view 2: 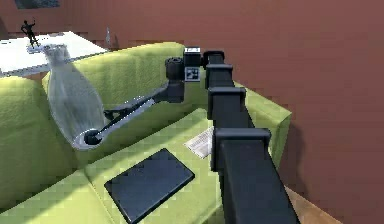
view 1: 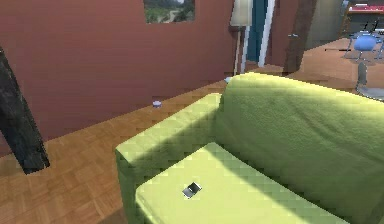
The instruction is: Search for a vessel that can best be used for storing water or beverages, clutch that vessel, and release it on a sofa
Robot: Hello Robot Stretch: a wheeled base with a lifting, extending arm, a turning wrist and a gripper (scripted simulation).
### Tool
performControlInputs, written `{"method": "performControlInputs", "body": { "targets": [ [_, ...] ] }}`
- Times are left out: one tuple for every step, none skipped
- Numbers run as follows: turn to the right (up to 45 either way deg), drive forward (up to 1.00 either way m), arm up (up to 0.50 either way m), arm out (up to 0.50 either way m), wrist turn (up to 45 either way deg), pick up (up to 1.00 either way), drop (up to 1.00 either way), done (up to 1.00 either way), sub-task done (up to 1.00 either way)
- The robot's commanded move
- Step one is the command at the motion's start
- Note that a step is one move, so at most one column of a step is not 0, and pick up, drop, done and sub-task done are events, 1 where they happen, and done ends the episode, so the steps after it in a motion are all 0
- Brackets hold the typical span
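Observation:
A clear, grey-tinted glass vessel [view 2: 72, 95] with a narrow neck and a wide body hangs tilted at the far end of my gripper [view 2: 93, 135], just above the seat of the green sofa [view 2: 135, 68]. The gripper holds this vessel. Its thin fingers [view 2: 125, 112] run down and left from the dark gripper body to the vessel's base. The dark arm rises from the arm side view's bottom edge across the sofa's seat. In the forward view the same green sofa [view 1: 290, 130] takes up the right half.
A flat dark slab [view 2: 150, 183] and a small white item [view 2: 200, 142] lie on the seat. A small dark-and-white object [view 1: 191, 189] lies on the cushion. A white table [view 2: 30, 55] bearing a dark statuette [view 2: 33, 35] stands behind the sofa. A red-brown wall, wooden floor and a dark slanted post [view 1: 20, 110] are near.

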Motion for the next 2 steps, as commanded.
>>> {"method": "performControlInputs", "body": {
  "targets": [
    [0.0,0.0,-0.24,0.0,0.0,0.0,0.0,0.0,0.0],
    [0.0,0.0,-0.32,0.0,0.0,0.0,0.0,0.0,0.0]
  ]
}}
